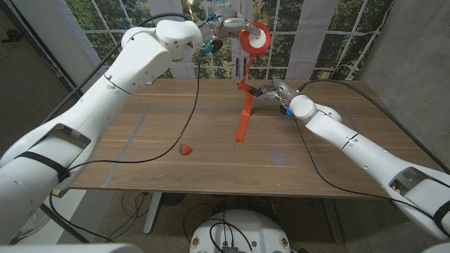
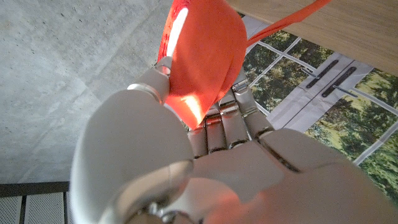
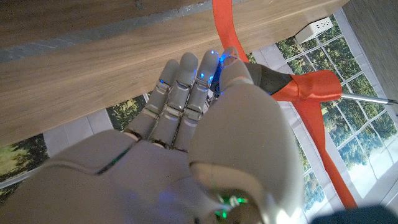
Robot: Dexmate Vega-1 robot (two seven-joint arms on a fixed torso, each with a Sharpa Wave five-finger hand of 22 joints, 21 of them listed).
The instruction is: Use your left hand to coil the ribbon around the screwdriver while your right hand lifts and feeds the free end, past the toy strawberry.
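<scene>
The wooden table (image 1: 211,147) carried little. A toy strawberry (image 1: 185,149) lay on the boards toward seven o'clock of the table's middle, well apart from everything else. Near the middle, slightly toward three o'clock, the lower end of the orange ribbon (image 1: 243,123) touched the surface, the strip rising away toward twelve o'clock. Black cables (image 1: 197,84) trailed over the top on both sides.

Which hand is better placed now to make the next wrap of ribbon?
Left, probably. The left hand holds the ribbon roll high above the screwdriver, which the right hand grips with ribbon hanging down.
</scene>
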